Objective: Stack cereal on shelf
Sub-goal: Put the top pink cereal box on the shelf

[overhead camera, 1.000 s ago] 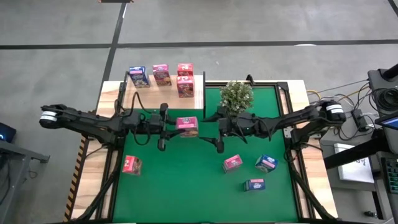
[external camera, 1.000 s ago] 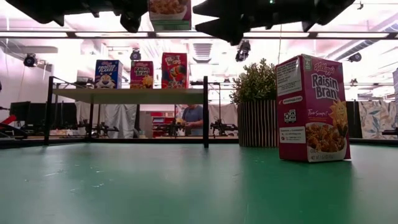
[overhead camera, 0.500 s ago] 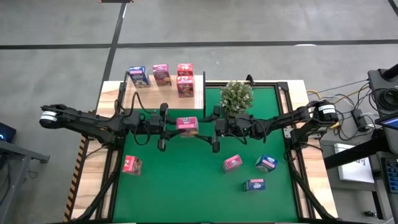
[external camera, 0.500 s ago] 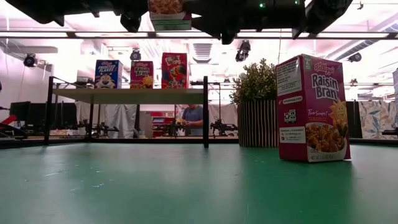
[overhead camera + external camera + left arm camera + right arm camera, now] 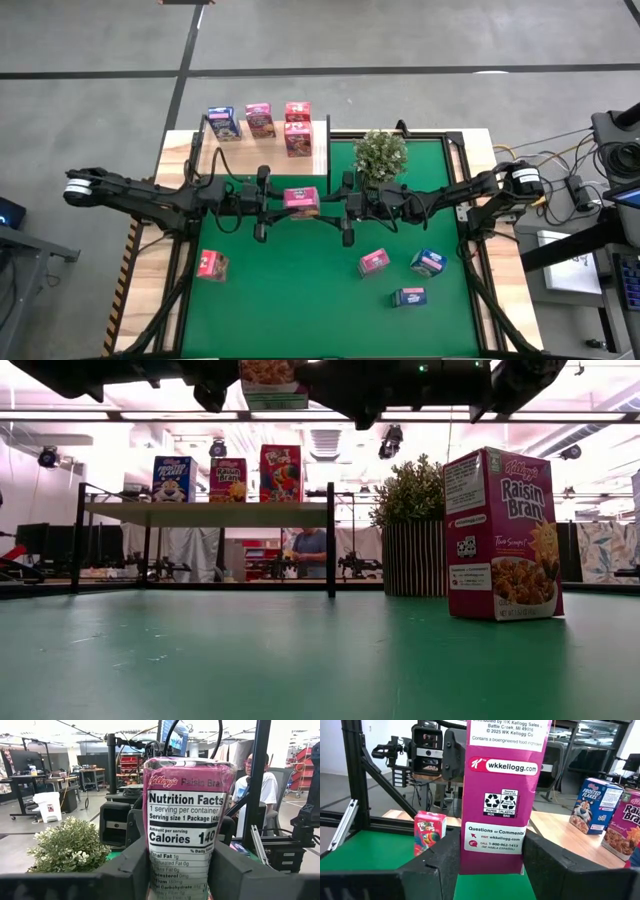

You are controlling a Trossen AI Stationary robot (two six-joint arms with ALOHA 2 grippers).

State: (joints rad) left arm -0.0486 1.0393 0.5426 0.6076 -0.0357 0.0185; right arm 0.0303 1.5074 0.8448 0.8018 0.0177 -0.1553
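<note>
A pink cereal box (image 5: 301,202) is held upright in the air over the green mat, between both grippers. My left gripper (image 5: 284,203) is shut on it from the left. My right gripper (image 5: 323,206) closes on its other side. The low view shows only the box's lower end (image 5: 272,382). The shelf (image 5: 262,152) at the far left carries one blue box (image 5: 224,123) and three pink ones (image 5: 260,120). Several more boxes lie loose on the mat, two of them pink (image 5: 374,262). My left gripper pinches the box between its two fingers (image 5: 131,867), across the broad faces beside the nutrition panel (image 5: 182,835). It comes in level from the table's left, and the box stands upright, lifted clear. My right gripper has its fingers (image 5: 442,865) against the broad faces beside the recycling panel (image 5: 495,835). It comes in level from the table's right, and no gap shows.
A potted plant (image 5: 380,153) stands just beyond the right gripper, next to the shelf's black upright (image 5: 328,140). A Raisin Bran box (image 5: 500,535) stands on the mat. A pink box (image 5: 211,264) lies near left; two blue ones (image 5: 427,262) (image 5: 408,296) near right. A person sits in the room beyond.
My right gripper has moved toward the table's left and slightly toward the far edge, up to the box held by my left gripper, then stayed there. The box and my left gripper have kept still.
</note>
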